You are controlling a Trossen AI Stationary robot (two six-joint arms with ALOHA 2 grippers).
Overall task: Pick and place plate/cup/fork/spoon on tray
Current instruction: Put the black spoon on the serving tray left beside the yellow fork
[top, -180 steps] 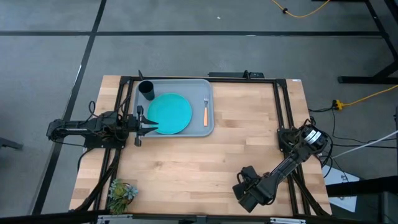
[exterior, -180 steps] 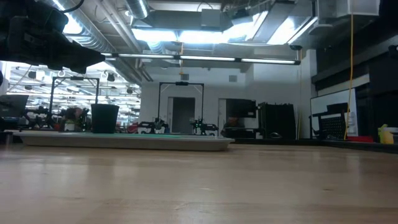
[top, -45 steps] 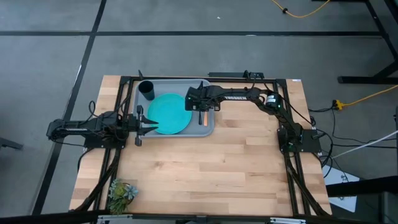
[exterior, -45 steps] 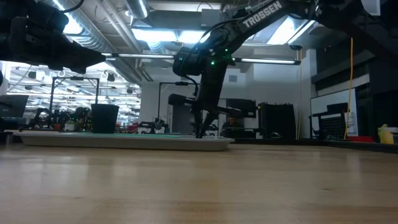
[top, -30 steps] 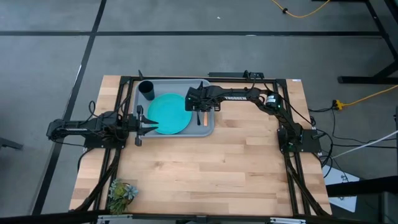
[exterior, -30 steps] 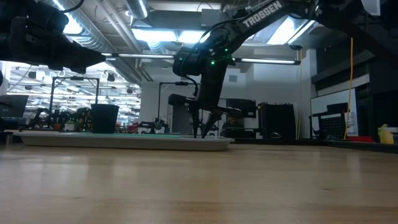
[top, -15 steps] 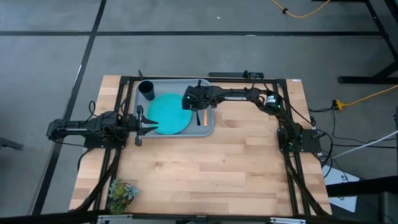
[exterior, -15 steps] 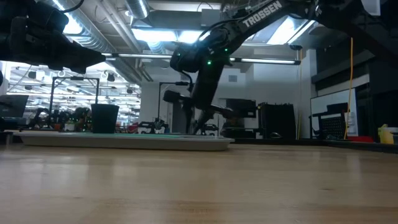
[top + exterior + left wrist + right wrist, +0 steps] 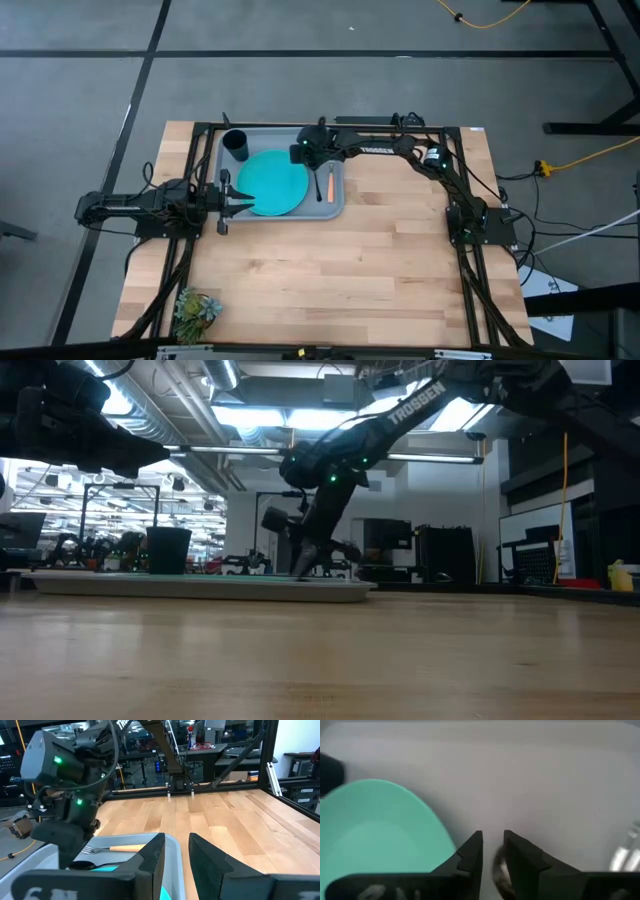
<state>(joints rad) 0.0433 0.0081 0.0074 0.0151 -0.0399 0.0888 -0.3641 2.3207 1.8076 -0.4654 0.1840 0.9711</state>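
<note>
The grey-blue tray (image 9: 285, 132) lies at the table's far side. On it rest the teal plate (image 9: 272, 182), the dark cup (image 9: 236, 145) upright at its far left corner, the dark spoon (image 9: 319, 184) and the orange-handled fork (image 9: 331, 186), side by side right of the plate. My right gripper (image 9: 302, 156) hovers above the tray's far middle, narrowly open and empty. In its wrist view (image 9: 493, 845) the spoon's bowl (image 9: 498, 866) shows below the fingers. My left gripper (image 9: 243, 205) waits at the tray's left edge, narrowly open (image 9: 175, 845).
A small green plant (image 9: 196, 310) sits at the near left corner. Black frame rails (image 9: 455, 180) run along both sides of the table. Bare wood (image 9: 330, 270) spans the middle and near side.
My right gripper has risen from the spoon and gone toward the far edge and a little left, tipping as it went. The spoon stays flat on the tray between plate and fork.
</note>
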